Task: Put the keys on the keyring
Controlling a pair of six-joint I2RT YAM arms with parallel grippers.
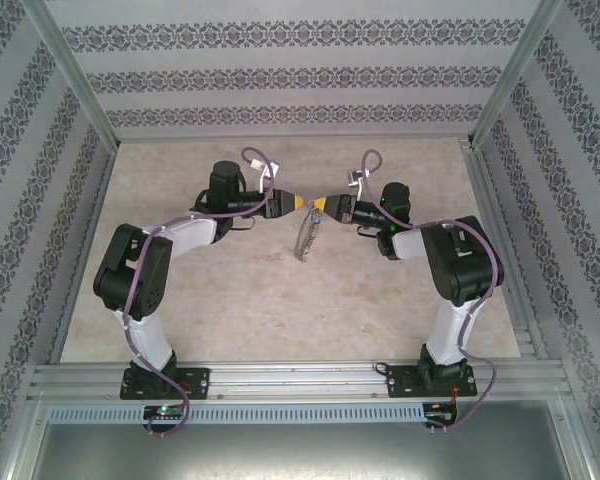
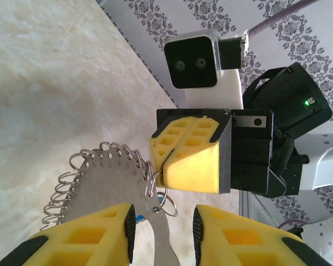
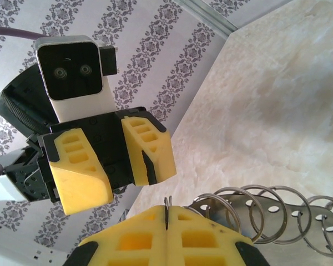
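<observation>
Above the middle of the table (image 1: 230, 320), the two arms meet nose to nose with the keyring (image 2: 108, 183) between them. It is no bare loop: the left wrist view shows a flat metal plate stamped with numbers, with a row of split rings (image 2: 64, 188) threaded along its curved edge. The right gripper (image 2: 166, 164) has its jaws pressed fully together on one small ring at the plate's near edge, and the piece seems to hang from that pinch. The left gripper (image 2: 164, 220) stands partly open, its pads (image 2: 100, 235) either side of the plate's lower part, clamping nothing. The key (image 2: 136, 216) shows as a sliver of bright blue behind the plate, or so I take it

Handling, as I judge it: the plate is stiff, thin and light, yet free to swing and twist under a single-ring grip. The rings are springy, slick wire that resists prising apart. The key is tiny and smooth, best taken by the flat sides of its head, leaving any hole free. The plate wants holding across its faces, close to the chosen ring

The key's blade is hidden, so whether it is threaded anywhere cannot be told. From the top camera the hanging piece is a pale blur
</observation>
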